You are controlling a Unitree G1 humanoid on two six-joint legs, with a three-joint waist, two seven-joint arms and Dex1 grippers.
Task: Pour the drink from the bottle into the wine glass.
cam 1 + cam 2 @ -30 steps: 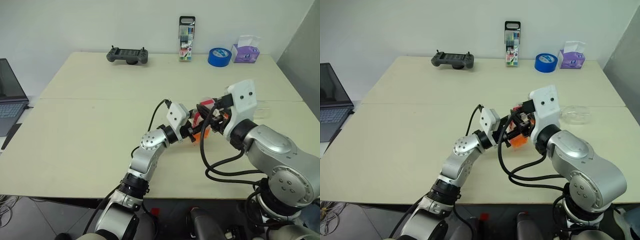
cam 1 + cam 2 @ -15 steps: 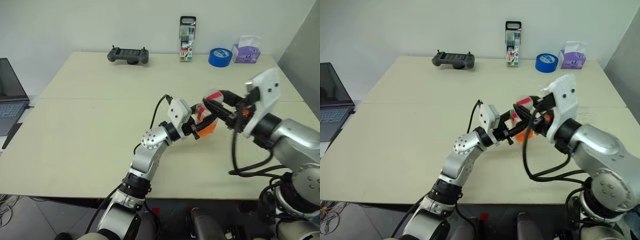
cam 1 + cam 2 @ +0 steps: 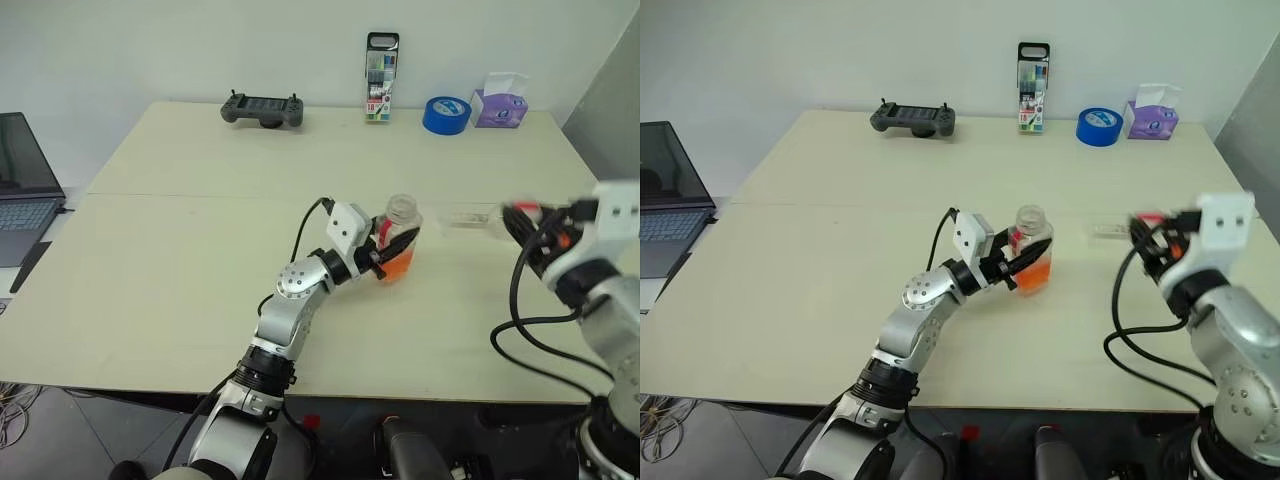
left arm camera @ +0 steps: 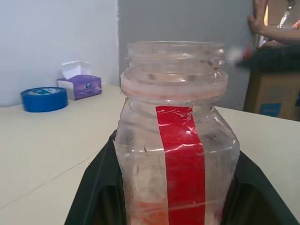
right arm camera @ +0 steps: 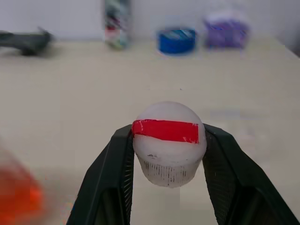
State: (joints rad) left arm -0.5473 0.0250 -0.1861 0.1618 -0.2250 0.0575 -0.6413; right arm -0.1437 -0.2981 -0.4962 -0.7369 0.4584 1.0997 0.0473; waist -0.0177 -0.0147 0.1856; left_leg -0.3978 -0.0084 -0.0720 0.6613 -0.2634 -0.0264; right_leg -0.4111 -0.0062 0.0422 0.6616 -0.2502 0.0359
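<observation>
My left gripper [image 3: 385, 252] is shut on the bottle [image 3: 398, 238], holding it upright just above the table's middle. The bottle's threaded neck [image 4: 174, 58] is uncapped, and the orange-red drink [image 3: 397, 266] fills its lower part. A red-and-white cap [image 5: 168, 157] is pinched in my right gripper [image 3: 520, 212], which is off to the right of the bottle and apart from it. The wine glass [image 3: 470, 216] shows as a faint clear shape low on the table between the bottle and the right gripper. I cannot tell how it stands.
Along the table's far edge are a game controller [image 3: 262, 108], a marker pack [image 3: 381, 62], a blue tape roll [image 3: 446, 114] and a tissue box [image 3: 498, 100]. A laptop [image 3: 25, 190] sits off the left side. A person's hand [image 4: 262, 23] shows beyond the table.
My right gripper has swung right, away from the bottle's neck, taking the cap with it. The left gripper still holds the bottle in about the same place.
</observation>
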